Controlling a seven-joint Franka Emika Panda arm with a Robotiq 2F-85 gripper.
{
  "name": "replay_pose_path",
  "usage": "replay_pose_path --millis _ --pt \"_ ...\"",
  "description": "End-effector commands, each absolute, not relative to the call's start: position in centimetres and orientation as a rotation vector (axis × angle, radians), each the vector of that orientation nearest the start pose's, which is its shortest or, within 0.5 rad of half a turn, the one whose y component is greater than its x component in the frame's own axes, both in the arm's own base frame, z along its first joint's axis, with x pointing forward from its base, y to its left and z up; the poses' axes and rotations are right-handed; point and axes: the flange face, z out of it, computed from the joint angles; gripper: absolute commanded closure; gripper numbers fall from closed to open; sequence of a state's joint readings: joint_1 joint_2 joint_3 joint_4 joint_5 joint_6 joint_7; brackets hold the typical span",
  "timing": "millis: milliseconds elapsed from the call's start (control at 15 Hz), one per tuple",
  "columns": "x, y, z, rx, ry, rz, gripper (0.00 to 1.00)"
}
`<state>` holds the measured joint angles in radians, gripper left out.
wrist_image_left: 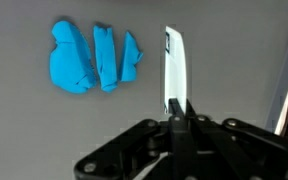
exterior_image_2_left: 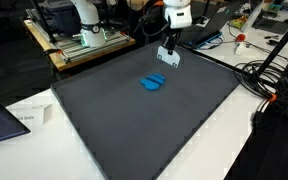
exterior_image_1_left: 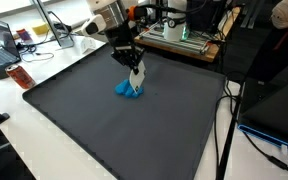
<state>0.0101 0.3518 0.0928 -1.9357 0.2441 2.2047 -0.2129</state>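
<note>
**Item 1: blue object** (wrist_image_left: 89, 60). Soft-looking, bright blue, lying in three lobes side by side: one broad lump and two narrower strips. It sits at the left of the wrist view. In both exterior views (exterior_image_1_left: 129, 89) (exterior_image_2_left: 153, 82) it lies flat on the far half of the mat, well in from the near edge. What it is made of cannot be told.

**Item 2: mat** (exterior_image_1_left: 114, 130). Dark grey and rectangular, it covers most of the desk (exterior_image_2_left: 254, 150), with a pale margin of desk showing along its near edges.

**Item 3: end effector** (wrist_image_left: 180, 116). It is to the right of the blue object, with a strip of bare mat between them. The jaws are pressed together, and a flat white object shows beyond them as one narrow blade. This thin object is caught between them. In an exterior view (exterior_image_1_left: 137, 75) it hangs pointing down just above and beside the blue object. In an exterior view (exterior_image_2_left: 169, 57) it stands over the far edge of the mat.

**Item 4: cables** (exterior_image_2_left: 269, 85). Black and looped, they lie off the right-hand edge of the mat.
</note>
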Motion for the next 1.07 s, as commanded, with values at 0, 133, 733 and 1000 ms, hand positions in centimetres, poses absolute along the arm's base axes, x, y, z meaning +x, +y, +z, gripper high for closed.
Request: replay_pose_path --millis 0,133,733,1000 --pt "59.3 6.1 29.2 -2.821 -0.275 0.061 0.99" --pt "58.9 5.7 28.6 -2.783 -0.288 0.051 0.99" --pt "57.3 4.5 26.2 -2.715 -0.307 0.024 0.99" --pt "56.2 4.0 25.7 -2.699 -0.297 0.009 0.99"
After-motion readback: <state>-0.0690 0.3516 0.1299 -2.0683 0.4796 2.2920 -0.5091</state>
